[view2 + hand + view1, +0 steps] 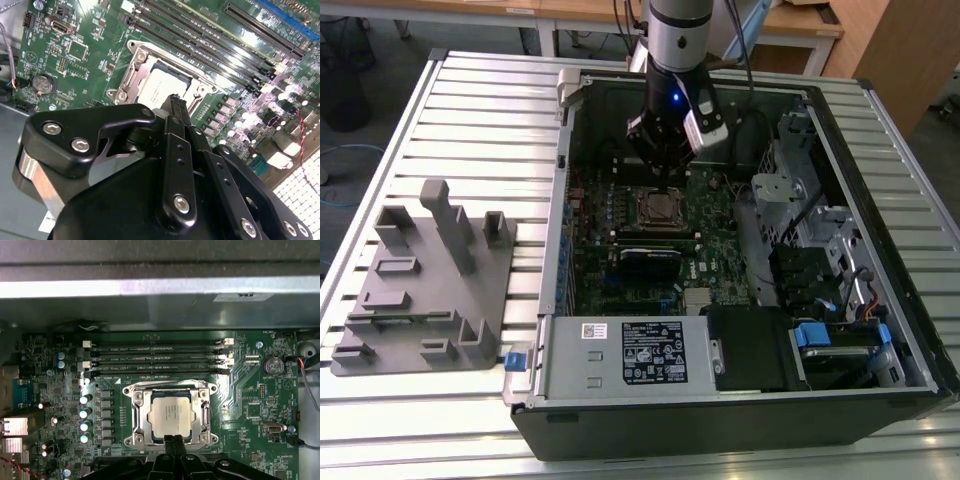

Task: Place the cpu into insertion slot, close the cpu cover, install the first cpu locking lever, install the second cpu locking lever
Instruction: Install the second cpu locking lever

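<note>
The cpu [171, 415] lies flat in the insertion slot [127, 441] on the green motherboard, its pale metal top showing in both wrist views [161, 86]. The cpu cover [142, 416] is down around it as a silvery frame [131, 80]. My gripper [173, 440] is shut with nothing between its fingers, and its tip hangs just over the socket's edge, close to the cpu [175, 100]. In the exterior view the gripper [665, 182] points down right above the socket [663, 208] inside the open computer case.
Black memory slots [160, 360] run alongside the socket, and capacitors [85, 412] line one side of it. A power supply [640, 355] and drive cages [800, 230] fill the case's other parts. A grey fixture plate [425, 280] sits on the slatted table at the exterior view's left.
</note>
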You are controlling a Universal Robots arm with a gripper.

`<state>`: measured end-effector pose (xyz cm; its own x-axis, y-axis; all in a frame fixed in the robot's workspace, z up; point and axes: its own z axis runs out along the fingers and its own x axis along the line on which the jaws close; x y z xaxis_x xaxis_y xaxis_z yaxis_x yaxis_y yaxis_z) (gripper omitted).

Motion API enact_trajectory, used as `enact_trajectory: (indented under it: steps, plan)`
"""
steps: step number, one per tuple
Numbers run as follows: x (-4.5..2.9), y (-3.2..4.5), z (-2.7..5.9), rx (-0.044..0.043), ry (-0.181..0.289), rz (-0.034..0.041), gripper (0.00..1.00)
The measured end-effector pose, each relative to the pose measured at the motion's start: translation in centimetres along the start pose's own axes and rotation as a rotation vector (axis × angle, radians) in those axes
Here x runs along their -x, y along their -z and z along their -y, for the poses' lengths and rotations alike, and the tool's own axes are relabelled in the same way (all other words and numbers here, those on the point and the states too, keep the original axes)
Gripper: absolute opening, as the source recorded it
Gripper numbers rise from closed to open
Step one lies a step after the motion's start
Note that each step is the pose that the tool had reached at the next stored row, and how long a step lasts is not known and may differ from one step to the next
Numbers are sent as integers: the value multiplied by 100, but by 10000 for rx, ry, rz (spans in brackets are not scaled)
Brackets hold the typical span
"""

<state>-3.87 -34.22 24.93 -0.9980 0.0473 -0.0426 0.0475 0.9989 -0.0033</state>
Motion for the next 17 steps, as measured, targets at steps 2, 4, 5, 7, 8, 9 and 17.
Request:
enact_trajectory:
  steps: [2, 4, 5, 7, 8, 9, 17]
  plan:
    - [-1, -1, 19, 0, 0, -1, 11]
    - [-1, -2, 38, 0, 0, 0, 11]
    - [-1, -3, 47, 0, 0, 0, 11]
    - [-1, -4, 69, 0, 0, 0, 11]
    - [-2, -4, 83, 0, -1, 0, 11]
    - [-1, -4, 98, 0, 0, 0, 11]
    - [-6, -8, 173, 0, -1, 0, 11]
